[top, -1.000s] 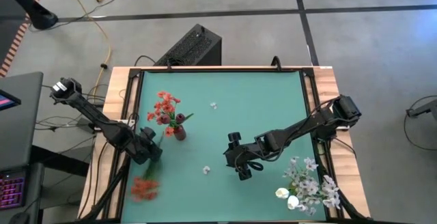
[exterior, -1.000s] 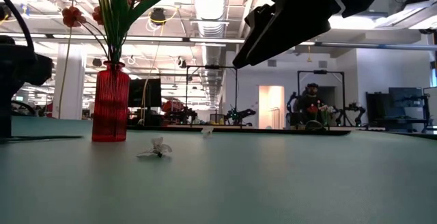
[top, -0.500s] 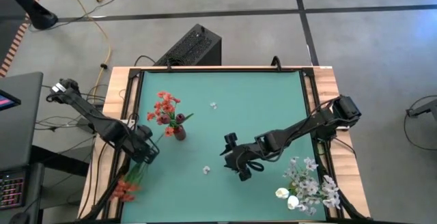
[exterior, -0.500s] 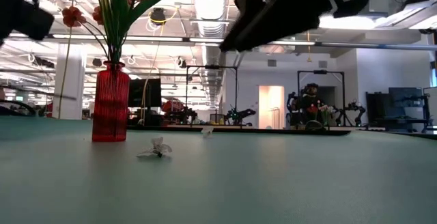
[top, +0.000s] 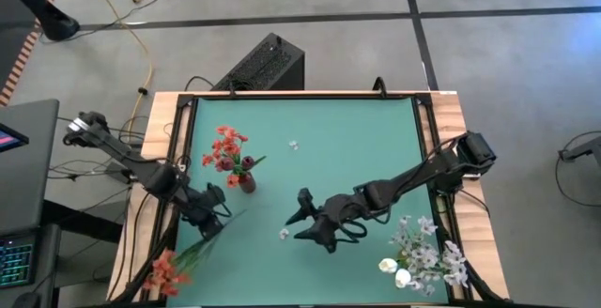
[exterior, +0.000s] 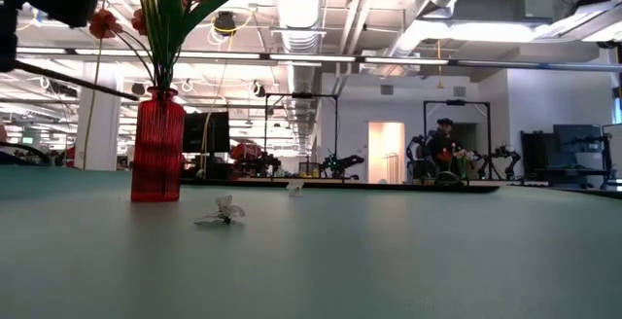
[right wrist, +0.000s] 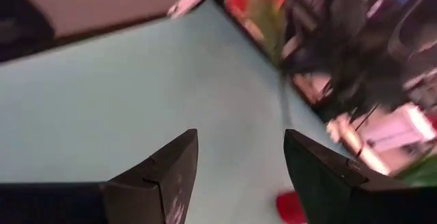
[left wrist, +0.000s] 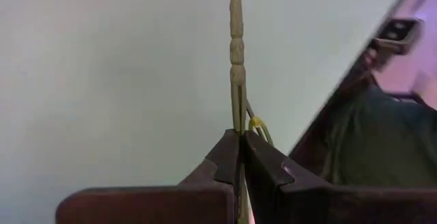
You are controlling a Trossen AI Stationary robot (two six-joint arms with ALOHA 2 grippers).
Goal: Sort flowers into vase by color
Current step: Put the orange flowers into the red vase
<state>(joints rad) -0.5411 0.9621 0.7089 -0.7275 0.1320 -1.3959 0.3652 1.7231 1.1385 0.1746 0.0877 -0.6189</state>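
A red vase [top: 246, 182] stands left of the table's middle and holds orange-red flowers [top: 225, 148]; the low view shows this vase [exterior: 157, 149] upright. My left gripper [top: 212, 220], near the left edge, is shut on the stem of another orange-red flower [top: 165, 272]. That flower's blossom hangs over the near left corner. My right gripper [top: 302, 220] hovers open over the table's middle, nothing between its fingers [right wrist: 174, 176]. White flowers [top: 424, 256] lie in a heap at the near right corner. My left gripper pinches the thin green stem [left wrist: 237, 125] between its two fingertips, partway along it. The fingers slant down from the table's left side. The stem's bare end [top: 235, 212] sticks out past them toward the vase. The flower is lifted clear of the table.
Two loose white blossoms lie on the green mat, one [top: 284, 234] close under my right gripper and one [top: 293, 145] farther back. Wooden rails [top: 171, 139] frame the mat on the left and right. A black box [top: 265, 64] sits on the floor behind the table.
My left gripper has risen and turned, lifting the orange-red flower off the mat; its blossom has swung from the mat's near left part out over the near left corner. My right gripper has rolled, risen a little out of the low view and edged toward the table's left.
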